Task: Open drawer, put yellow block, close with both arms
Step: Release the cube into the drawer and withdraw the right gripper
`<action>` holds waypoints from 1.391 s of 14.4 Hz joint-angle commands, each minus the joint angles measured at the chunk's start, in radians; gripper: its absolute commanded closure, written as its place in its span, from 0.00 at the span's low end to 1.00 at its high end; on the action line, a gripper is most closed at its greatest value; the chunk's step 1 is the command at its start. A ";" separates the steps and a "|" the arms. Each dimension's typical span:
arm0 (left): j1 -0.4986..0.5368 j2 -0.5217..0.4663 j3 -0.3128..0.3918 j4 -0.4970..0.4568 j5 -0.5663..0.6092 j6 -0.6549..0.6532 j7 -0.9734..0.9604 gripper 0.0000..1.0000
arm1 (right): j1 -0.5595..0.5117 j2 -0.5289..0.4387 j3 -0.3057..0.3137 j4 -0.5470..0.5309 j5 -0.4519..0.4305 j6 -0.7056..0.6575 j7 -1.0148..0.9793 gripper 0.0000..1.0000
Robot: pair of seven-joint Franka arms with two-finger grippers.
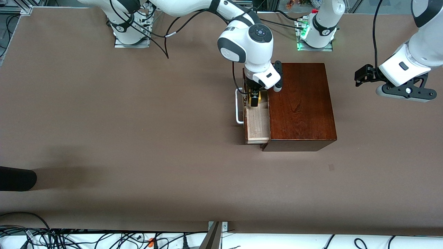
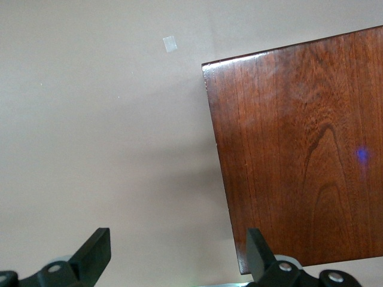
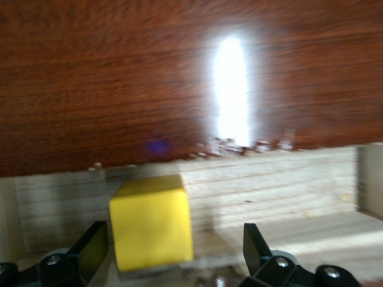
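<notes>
The dark reddish-brown box [image 1: 301, 103] stands mid-table with its drawer [image 1: 258, 126] pulled out toward the right arm's end, white handle [image 1: 238, 105] in front. My right gripper [image 1: 255, 99] is down in the drawer's end farther from the front camera. It is open around the yellow block [image 1: 263, 96]. In the right wrist view the block [image 3: 152, 221] rests on the pale drawer floor [image 3: 287, 191], close to one finger, with a gap to the other; the right gripper [image 3: 176, 254] does not clamp it. My left gripper [image 1: 361, 75] hangs open and empty over the table by the box, and in its wrist view [image 2: 178, 257] beside the box [image 2: 299, 149].
A dark rounded object [image 1: 17, 178] juts in at the table's edge at the right arm's end. A small pale patch [image 1: 331, 167] lies on the table nearer the front camera than the box. Cables run along the front edge.
</notes>
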 commanded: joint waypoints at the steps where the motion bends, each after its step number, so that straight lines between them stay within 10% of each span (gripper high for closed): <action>1: 0.008 -0.024 -0.004 -0.018 -0.028 -0.011 0.026 0.00 | -0.039 -0.104 -0.001 0.008 0.066 -0.077 0.001 0.00; 7: -0.006 -0.024 -0.025 -0.014 -0.026 -0.034 0.026 0.00 | -0.264 -0.316 -0.003 0.005 0.114 -0.327 -0.006 0.00; 13: -0.018 -0.004 -0.249 -0.013 -0.028 -0.042 0.094 0.00 | -0.496 -0.445 -0.043 -0.022 0.115 -0.466 0.007 0.00; 20: -0.033 0.244 -0.591 0.064 -0.022 0.117 0.286 0.00 | -0.685 -0.782 -0.175 -0.461 0.281 -0.392 0.088 0.00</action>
